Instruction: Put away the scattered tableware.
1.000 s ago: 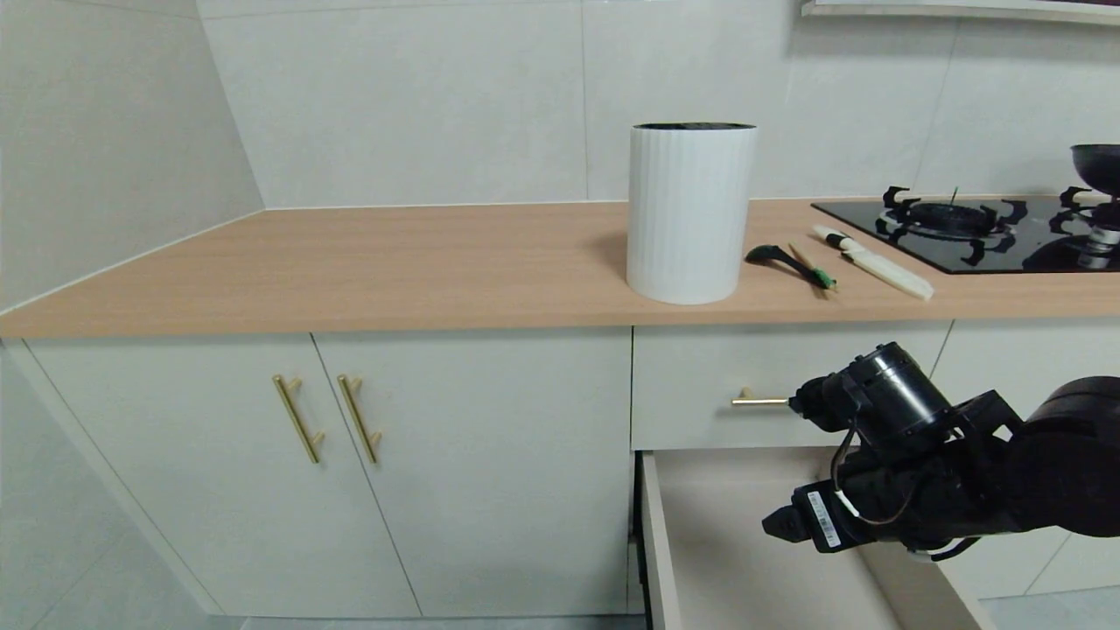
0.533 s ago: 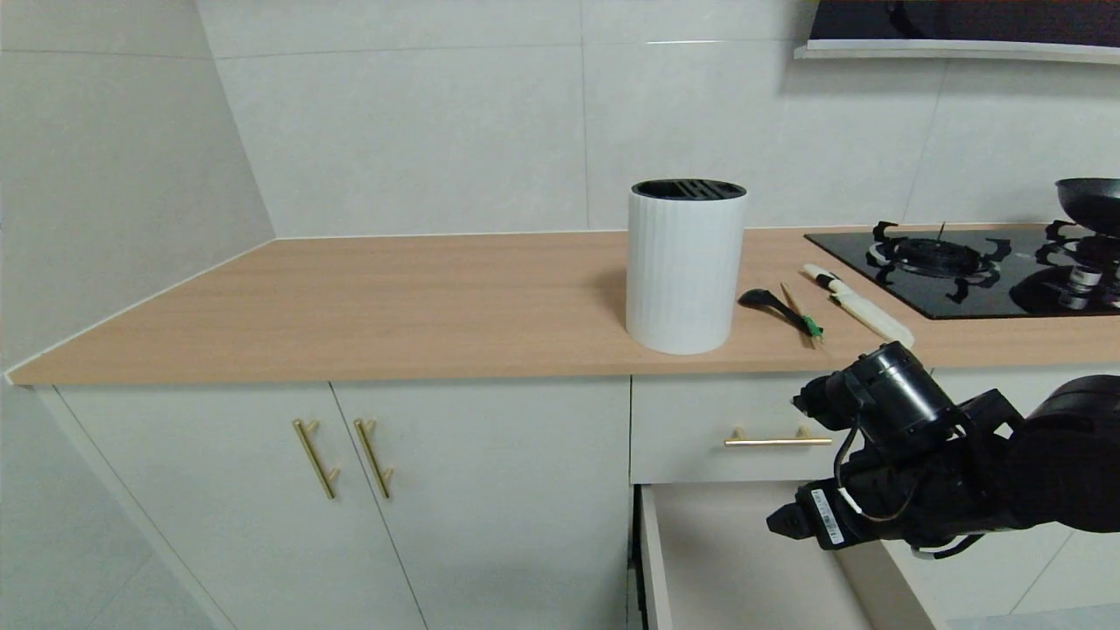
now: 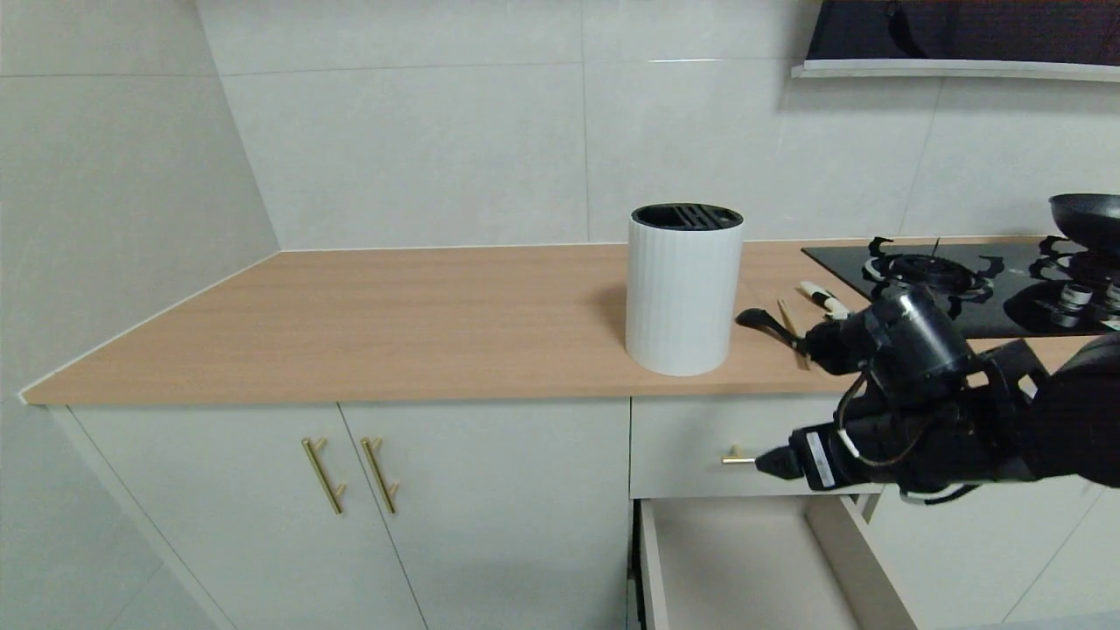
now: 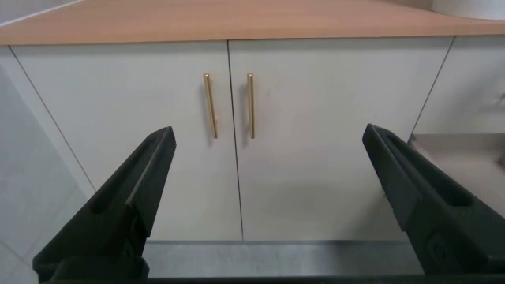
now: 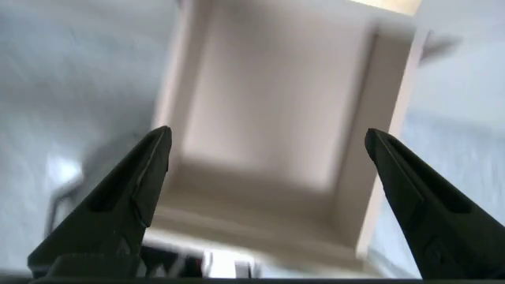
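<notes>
Hovering over the pulled-out pale drawer (image 5: 276,102), the right gripper (image 5: 267,138) holds its jaws spread wide; the left gripper (image 4: 267,134), jaws likewise spread, faces white cabinet doors (image 4: 316,158) with brass handles. On the wooden tabletop (image 3: 394,324), beside a tall white ribbed utensil holder (image 3: 682,297), lie a black ladle (image 3: 757,321), wooden chopsticks (image 3: 785,317) and a cream knife (image 3: 818,293), near the black gas hob (image 3: 927,271).

— What do we count on the counter?
— One white ribbed holder (image 3: 684,289). At its three o'clock we make out one black spoon (image 3: 759,320), one white-handled knife (image 3: 821,297) and wooden chopsticks (image 3: 787,318), one or two we cannot tell.
— And below?
— Two cabinet doors (image 3: 219,507), three gold handles (image 3: 321,475), one open drawer (image 3: 735,569). At two o'clock we see two burners (image 3: 927,267) and one dark pan (image 3: 1085,214).
</notes>
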Controlling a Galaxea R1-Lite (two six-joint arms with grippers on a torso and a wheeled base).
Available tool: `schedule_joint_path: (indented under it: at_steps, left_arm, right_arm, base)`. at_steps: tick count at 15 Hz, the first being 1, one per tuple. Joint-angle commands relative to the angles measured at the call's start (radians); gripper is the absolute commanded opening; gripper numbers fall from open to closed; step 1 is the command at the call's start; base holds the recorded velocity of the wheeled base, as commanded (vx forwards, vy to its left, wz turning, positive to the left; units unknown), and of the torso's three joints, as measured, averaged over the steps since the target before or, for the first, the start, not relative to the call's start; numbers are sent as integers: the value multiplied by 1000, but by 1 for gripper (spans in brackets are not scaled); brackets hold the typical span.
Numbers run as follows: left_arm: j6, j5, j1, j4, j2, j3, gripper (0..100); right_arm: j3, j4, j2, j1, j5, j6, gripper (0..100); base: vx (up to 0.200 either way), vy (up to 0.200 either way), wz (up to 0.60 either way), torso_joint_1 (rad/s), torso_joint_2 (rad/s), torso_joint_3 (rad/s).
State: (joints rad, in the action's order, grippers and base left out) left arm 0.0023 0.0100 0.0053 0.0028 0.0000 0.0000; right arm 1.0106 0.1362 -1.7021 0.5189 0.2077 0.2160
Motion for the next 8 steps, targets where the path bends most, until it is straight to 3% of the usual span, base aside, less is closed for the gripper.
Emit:
schedule_joint_path:
  at_steps: [1, 4, 8]
  left_arm:
    - [1, 1, 1, 0, 0, 0, 100]
    - [1, 1, 1, 0, 0, 0, 100]
    - [1, 1, 1, 0, 0, 0, 100]
  right_arm:
    - [181, -1, -34, -65, 4, -15, 100]
    - [302, -3, -90, -106, 18, 31, 100]
    - [313, -7, -169, -160, 157, 56, 100]
  base:
    - [0, 0, 0, 0, 0, 0]
    - [0, 0, 0, 0, 0, 0]
    - [0, 0, 0, 0, 0, 0]
